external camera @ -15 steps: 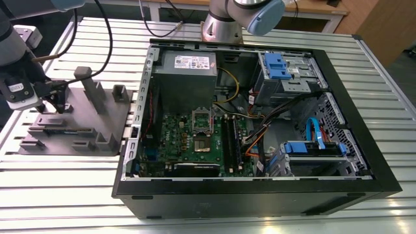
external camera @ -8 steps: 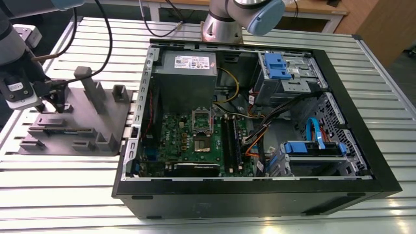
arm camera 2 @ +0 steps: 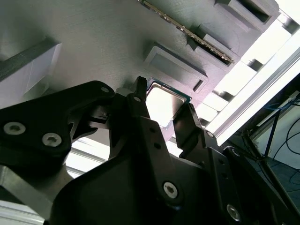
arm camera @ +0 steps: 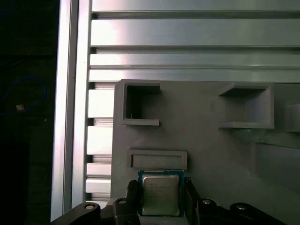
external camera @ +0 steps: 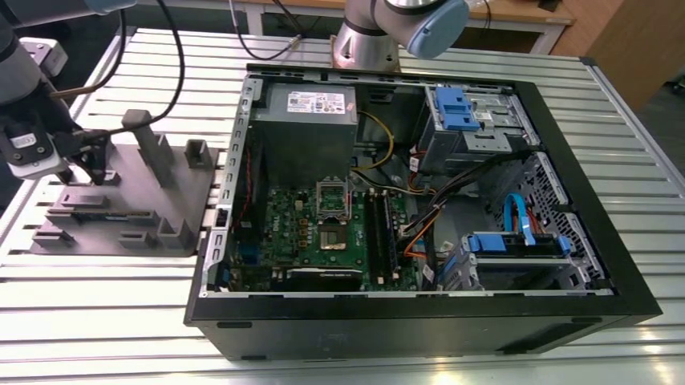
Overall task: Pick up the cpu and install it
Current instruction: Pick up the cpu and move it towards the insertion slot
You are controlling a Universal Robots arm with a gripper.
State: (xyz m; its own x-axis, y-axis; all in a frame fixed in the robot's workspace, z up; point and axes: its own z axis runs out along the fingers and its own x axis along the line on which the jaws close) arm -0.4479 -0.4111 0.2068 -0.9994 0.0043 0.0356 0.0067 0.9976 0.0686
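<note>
Arm [external camera: 22,88] at exterior view's left, wrist dn, jaws tight on cpu [arm camera: 160,194].

A silver-grey tubular arm joint [external camera: 370,44] carries a pale blue round cap [external camera: 434,28]. A thin black cable [external camera: 176,56] runs along to the dark grey wrist section [external camera: 16,72]. There, a white-and-grey box-shaped housing [external camera: 27,148] sits above the matte black hand [external camera: 88,175]. In both wrist views the hand [arm camera 2: 164,96] [arm camera: 161,194] is built of angular black link plates. The plates are pinned with silver socket-head screws [arm camera 2: 169,189] and end in two slim black fingers [arm camera 2: 140,105].
</note>
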